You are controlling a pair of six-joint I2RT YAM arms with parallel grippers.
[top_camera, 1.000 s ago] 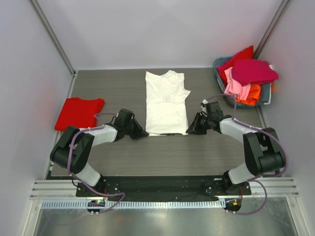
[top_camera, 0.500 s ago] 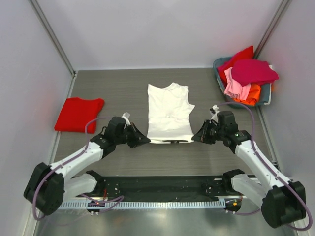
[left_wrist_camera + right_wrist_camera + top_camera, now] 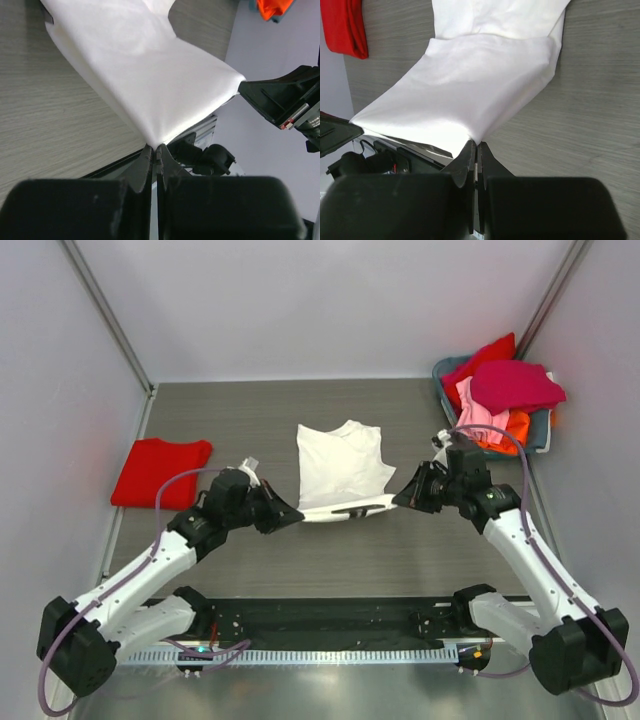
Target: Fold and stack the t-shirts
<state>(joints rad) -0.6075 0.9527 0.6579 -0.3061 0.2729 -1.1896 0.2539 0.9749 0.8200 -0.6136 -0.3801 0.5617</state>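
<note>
A white t-shirt [image 3: 340, 465] lies in the middle of the table, its near hem lifted off the surface. My left gripper [image 3: 295, 513] is shut on the hem's left corner, seen in the left wrist view [image 3: 155, 146]. My right gripper [image 3: 400, 498] is shut on the hem's right corner, seen in the right wrist view [image 3: 476, 143]. The cloth [image 3: 145, 75] stretches taut between them [image 3: 470, 95]. A folded red t-shirt [image 3: 158, 471] lies at the left and shows in the right wrist view [image 3: 342, 25]. Red, magenta, pink and orange t-shirts [image 3: 505, 390] are heaped in the basket.
A grey-blue plastic basket [image 3: 446, 404] stands at the back right corner. White walls close in the table on three sides. The black base rail [image 3: 330, 615] runs along the near edge.
Both grippers have risen and moved a little toward me with the white t-shirt's near hem, lifting it off the table. The shirt's flat part looks shorter now.
</note>
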